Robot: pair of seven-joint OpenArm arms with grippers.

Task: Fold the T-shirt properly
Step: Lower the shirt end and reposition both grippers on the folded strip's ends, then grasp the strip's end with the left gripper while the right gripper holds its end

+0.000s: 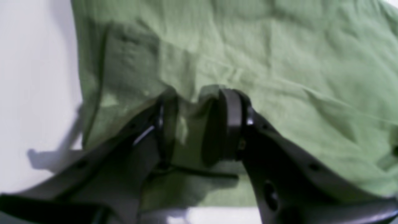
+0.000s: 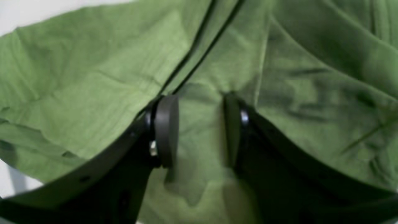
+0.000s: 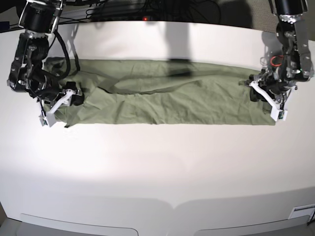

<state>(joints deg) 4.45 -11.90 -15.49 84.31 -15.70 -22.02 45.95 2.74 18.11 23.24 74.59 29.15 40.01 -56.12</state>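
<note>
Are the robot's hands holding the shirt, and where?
No. Each end effector is part open over one end of the T-shirt: left and right, nothing between the pads.

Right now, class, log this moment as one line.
T-shirt: long strip on table | left end effector: part open above cloth, empty | right end effector: part open above cloth, empty

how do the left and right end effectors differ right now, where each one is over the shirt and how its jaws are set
The left end effector sits at the T-shirt's end on the base view's right; the right end effector sits at the opposite end. The left wrist view shows creased cloth beneath the left one's jaws, beside a straight edge; the right one's jaws are above flatter cloth near a seam. Both have cloth below parted, empty jaws.
</note>
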